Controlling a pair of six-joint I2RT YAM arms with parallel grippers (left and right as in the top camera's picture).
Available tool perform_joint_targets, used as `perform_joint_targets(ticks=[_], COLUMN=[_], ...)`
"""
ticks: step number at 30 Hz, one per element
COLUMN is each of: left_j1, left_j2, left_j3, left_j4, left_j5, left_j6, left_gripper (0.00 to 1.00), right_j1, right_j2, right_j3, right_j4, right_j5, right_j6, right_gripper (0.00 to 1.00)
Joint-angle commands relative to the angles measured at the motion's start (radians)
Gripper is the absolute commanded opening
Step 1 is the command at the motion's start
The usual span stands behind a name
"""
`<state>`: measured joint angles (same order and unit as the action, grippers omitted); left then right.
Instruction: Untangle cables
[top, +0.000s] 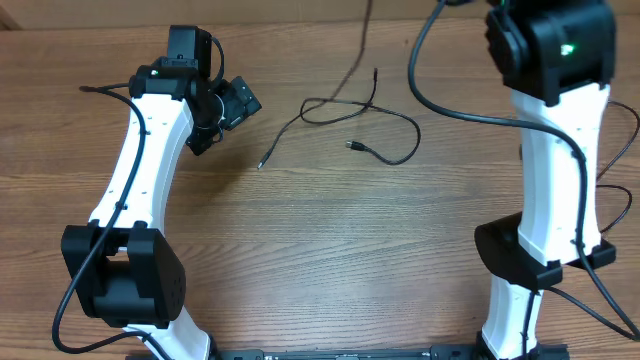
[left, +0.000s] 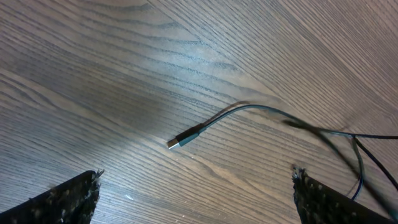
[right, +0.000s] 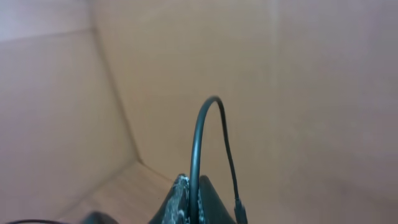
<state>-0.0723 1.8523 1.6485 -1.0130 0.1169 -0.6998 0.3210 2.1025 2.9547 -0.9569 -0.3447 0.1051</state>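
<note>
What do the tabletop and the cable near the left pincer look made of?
The tabletop: wood or wood-look laminate, matte; visible grain lines. The cable: thin black cord, likely rubber or plastic jacket, faint sheen, bends freely. Its plug: dark sleeve with silvery, probably metal, tip.

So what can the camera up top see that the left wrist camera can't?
Only overhead: both white-and-black robot arms, left and right, plus the thin black cable's whole loopy tangle. Only left wrist: a close look at the rough, speckled black fingertips of the left hand, spread wide open. Both: the brown wooden table and the cable's silver-tipped plug lying on it.
</note>
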Motion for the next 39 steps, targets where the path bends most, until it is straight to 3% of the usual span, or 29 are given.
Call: perform_joint_targets(ticks=[1, 12, 20, 25, 28, 39], left_j1=[-0.006, -0.006, -0.006, -0.006, -0.006, -0.006], left_j2=[-0.001, -0.001, -0.001, -0.001, -0.001, -0.002], left_j3=[-0.002, -0.002, -0.002, -0.002, -0.002, -0.002], left_j4=[0.0, 0.0, 0.0, 0.0, 0.0, 0.0], left_j5=[0.003, 0.003, 0.003, 0.003, 0.003, 0.003], left_j6=[0.016, 0.016, 0.016, 0.016, 0.016, 0.016], left_gripper=[1.0, 1.0, 1.0, 0.99, 1.0, 1.0], right_j1=[-0.014, -0.016, -0.016, -0.014, -0.014, -0.013], right_j2=[-0.014, -0.013, -0.013, -0.012, -0.012, -0.012], right_j3=[0.016, 0.009, -0.049, -0.132, -0.206, -0.547], right_j4=[-0.07, -0.425, -0.594, -0.625, -0.624, -0.512], right_j5=[0.11, 0.144, 0.195, 0.194, 0.195, 0.125], right_j6=[-0.002, -0.002, -0.002, -0.002, -0.002, -0.002], right_gripper=[0.04, 0.1, 0.12, 0.12, 0.24, 0.4])
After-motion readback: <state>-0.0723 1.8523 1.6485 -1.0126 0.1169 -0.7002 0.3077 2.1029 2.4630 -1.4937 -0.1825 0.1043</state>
